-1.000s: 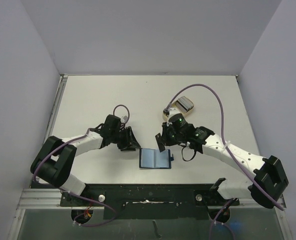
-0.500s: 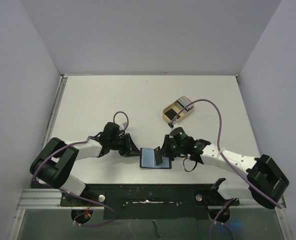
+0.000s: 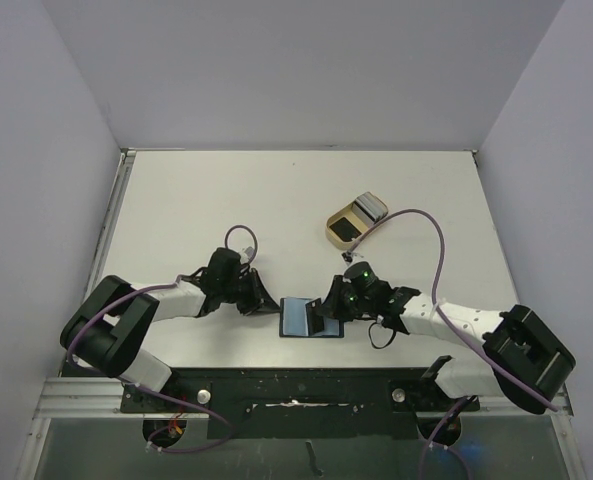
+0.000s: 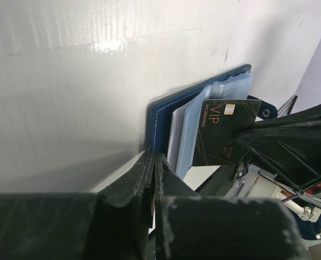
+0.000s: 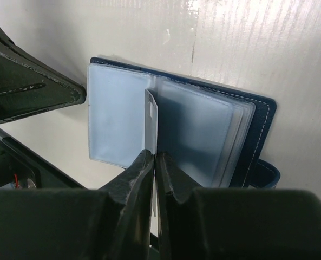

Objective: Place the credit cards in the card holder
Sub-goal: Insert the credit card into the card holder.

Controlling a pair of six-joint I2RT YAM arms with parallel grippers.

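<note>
Right gripper (image 3: 322,312) being pinched onto black card (image 4: 225,127) above open card holder (image 3: 296,318), left gripper (image 3: 266,303) being pressed shut at its left edge, tan dish (image 3: 333,235) toward worktop's (image 3: 226,200) far right.

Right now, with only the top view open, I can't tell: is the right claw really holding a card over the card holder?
Observer: Yes. The right wrist view shows the right claw shut on a card standing on edge at the fold of the open card holder.
Operator: Which card?
Observer: The left wrist view shows its black face, printed VIP.
Operator: And the left claw?
Observer: The left claw is shut, its tips at the card holder's navy edge; whether it pinches that edge, I cannot tell.
</note>
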